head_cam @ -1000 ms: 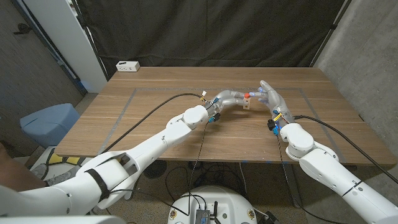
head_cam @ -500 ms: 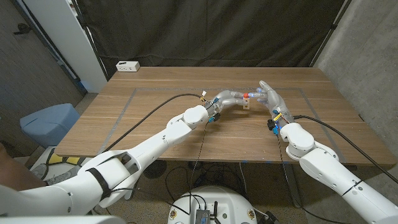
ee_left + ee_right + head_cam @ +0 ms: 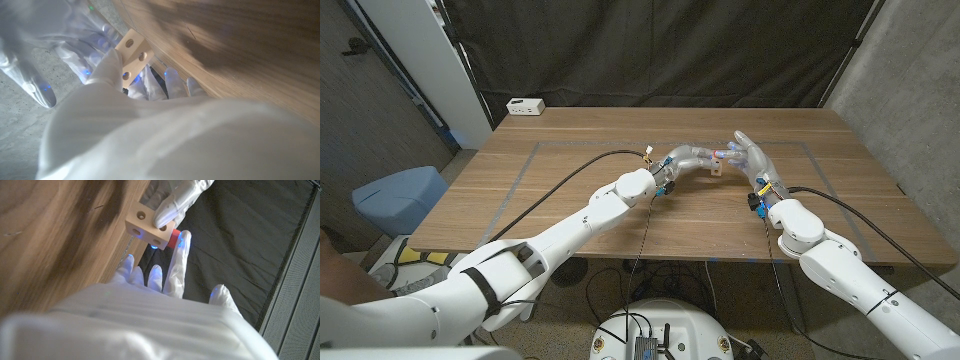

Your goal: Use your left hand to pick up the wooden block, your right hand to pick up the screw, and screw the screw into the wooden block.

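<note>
Between both robot hands, wooden block (image 3: pixel 148 228) bears no writing

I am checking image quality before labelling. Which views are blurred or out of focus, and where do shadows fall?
Head view: evenly lit and sharp, though the wooden block is tiny between the hands. Left wrist view: the left hand close to the lens is a soft white blur; the block is sharper. Right wrist view: the right hand is blurred, a dark shadow lies on the table, and the red screw is clear.
</note>
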Tool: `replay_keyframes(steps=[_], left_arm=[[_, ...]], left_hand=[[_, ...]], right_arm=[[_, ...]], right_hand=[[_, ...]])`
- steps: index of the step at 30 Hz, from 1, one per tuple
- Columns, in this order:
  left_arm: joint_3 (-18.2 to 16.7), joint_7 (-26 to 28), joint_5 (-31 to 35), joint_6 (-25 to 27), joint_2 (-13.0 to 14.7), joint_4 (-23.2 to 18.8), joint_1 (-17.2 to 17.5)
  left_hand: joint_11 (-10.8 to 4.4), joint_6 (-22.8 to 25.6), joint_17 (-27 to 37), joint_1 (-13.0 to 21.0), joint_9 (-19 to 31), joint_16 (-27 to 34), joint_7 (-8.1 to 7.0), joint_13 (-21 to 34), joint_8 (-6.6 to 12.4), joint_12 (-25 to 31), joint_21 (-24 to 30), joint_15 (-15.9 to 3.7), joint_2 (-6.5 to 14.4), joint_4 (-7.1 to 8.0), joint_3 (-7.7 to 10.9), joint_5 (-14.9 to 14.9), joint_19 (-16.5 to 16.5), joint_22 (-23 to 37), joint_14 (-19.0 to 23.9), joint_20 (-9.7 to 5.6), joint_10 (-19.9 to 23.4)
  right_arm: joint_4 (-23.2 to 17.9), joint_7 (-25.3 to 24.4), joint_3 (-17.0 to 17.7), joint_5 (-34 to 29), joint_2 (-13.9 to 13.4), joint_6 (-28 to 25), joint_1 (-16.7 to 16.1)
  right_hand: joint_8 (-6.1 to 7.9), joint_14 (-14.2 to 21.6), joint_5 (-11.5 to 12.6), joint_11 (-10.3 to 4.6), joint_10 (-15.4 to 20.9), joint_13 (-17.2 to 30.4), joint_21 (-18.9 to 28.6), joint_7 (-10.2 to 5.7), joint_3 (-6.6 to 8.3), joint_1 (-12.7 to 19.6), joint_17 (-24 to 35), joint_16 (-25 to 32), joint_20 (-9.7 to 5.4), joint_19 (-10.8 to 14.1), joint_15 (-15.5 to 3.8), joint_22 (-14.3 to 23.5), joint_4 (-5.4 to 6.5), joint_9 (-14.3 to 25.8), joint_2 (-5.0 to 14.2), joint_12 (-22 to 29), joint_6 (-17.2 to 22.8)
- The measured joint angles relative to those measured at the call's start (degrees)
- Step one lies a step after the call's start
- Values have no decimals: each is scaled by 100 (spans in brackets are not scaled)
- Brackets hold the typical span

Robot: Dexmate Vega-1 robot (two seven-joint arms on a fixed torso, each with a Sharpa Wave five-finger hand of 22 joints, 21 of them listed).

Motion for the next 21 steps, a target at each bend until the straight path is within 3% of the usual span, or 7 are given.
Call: replay_keyframes(steps=[7,21], left_arm=[[4,-6,-1,-3,-14,33,-17],[13,-8,16,-11,1,2,-25]], left_hand=[[0,0,0,0,0,0,0,0,0,0,0,0,0,0,0,0,0,0,0,0,-1],[-2,0,0,0,-2,0,0,0,0,0,0,0,0,0,0,-3,0,0,0,0,-2]], right_arm=[[3,-60,16,1,5,26,-32],[-110,-311,97,-130,14,8,-130]], right_hand=[[-7,-1,0,30,31,0,0,-31,0,0,0,0,-30,30,1,0,0,0,0,0,31],[-228,82,0,196,49,12,0,-101,25,1,1,0,-41,103,20,0,-25,0,-2,-70,-337]])
